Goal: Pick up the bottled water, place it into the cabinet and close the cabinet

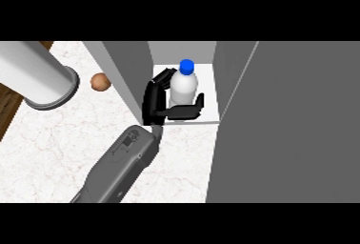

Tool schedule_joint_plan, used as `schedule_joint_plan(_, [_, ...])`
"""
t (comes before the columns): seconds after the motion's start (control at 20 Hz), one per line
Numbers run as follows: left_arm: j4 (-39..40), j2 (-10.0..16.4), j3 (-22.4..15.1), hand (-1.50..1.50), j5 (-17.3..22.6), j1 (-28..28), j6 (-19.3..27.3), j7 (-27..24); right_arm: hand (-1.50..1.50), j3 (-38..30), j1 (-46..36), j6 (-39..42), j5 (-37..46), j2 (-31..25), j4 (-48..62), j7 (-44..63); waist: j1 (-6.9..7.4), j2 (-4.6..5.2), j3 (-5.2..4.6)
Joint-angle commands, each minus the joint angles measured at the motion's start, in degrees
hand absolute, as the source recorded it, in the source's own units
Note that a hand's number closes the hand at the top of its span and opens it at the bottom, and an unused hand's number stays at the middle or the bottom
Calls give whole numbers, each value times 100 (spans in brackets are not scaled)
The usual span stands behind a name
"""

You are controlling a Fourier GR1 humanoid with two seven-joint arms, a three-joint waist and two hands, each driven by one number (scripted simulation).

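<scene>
The bottled water (184,88) is smooth, round and white with a bright blue cap. It stands upright inside the open grey cabinet (130,71), near twelve o'clock. The black left hand (152,102) curls round it, fingers on its nine o'clock side and thumb at six o'clock. A small brown egg-shaped thing (100,82) lies on the speckled white counter (56,143) at the bottle's nine o'clock, and the flat grey door (295,133) is at four o'clock.

a kitchen — pale marbled counter (56,143) with an open grey cabinet (295,133) on it.
</scene>
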Motion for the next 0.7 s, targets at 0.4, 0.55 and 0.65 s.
schedule_joint_plan(0.4, [2054,-1,407,150,679,-1372,472,-362,-150,-377,272,190,-329,-305,-879,378,-102,41,-2])
schedule_joint_plan(0.55, [2237,-1,123,150,915,-1059,645,-784,-150,-137,612,248,-159,-198,-506,-268,-117,26,0])
schedule_joint_plan(0.65, [2798,-1,577,150,820,-1430,336,-983,-150,-199,511,241,-189,-191,-601,-158,-89,40,-2])
